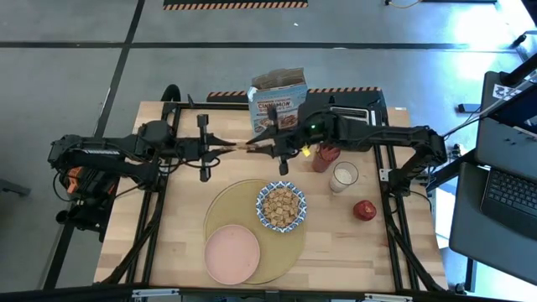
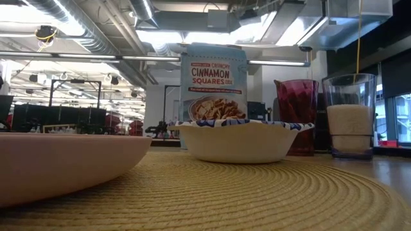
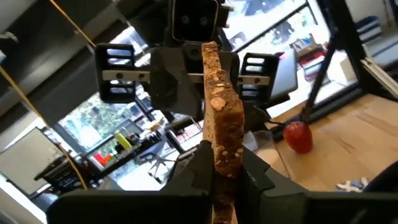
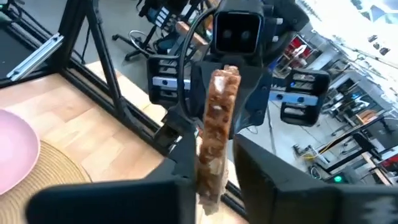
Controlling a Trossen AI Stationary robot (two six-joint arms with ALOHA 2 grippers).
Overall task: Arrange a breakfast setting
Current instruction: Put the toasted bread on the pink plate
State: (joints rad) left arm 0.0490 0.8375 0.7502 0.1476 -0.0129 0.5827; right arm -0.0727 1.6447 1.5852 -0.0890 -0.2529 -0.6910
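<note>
The toast slice [image 1: 246,148] hangs in the air over the far middle of the table, on edge, between my two grippers. My left gripper [image 3: 225,155] comes from the table's left and is shut on one end of it. My right gripper [image 4: 214,155] comes from the right and is open. Its fingers stand on either side of the toast's other end [image 4: 217,112], and a narrow gap shows beside one finger. On the tan placemat [image 1: 231,205] rest the pink plate [image 1: 232,253] and the patterned bowl [image 1: 281,206] with cereal. My left gripper pinches the toast's two flat faces at its left end [image 3: 227,163] between its two fingers. The fingers point level, from the table's left, and lie along the slice. The slice stands on edge, reaches out level past the fingertips and is clear of the table.
The red cup [image 1: 325,157], the milk glass [image 1: 343,176] and the red apple [image 1: 364,210] stand right of the placemat. The blue cereal box [image 1: 278,101] stands at the far edge, behind the grippers. Bare wood lies left of the placemat [image 1: 180,218].
</note>
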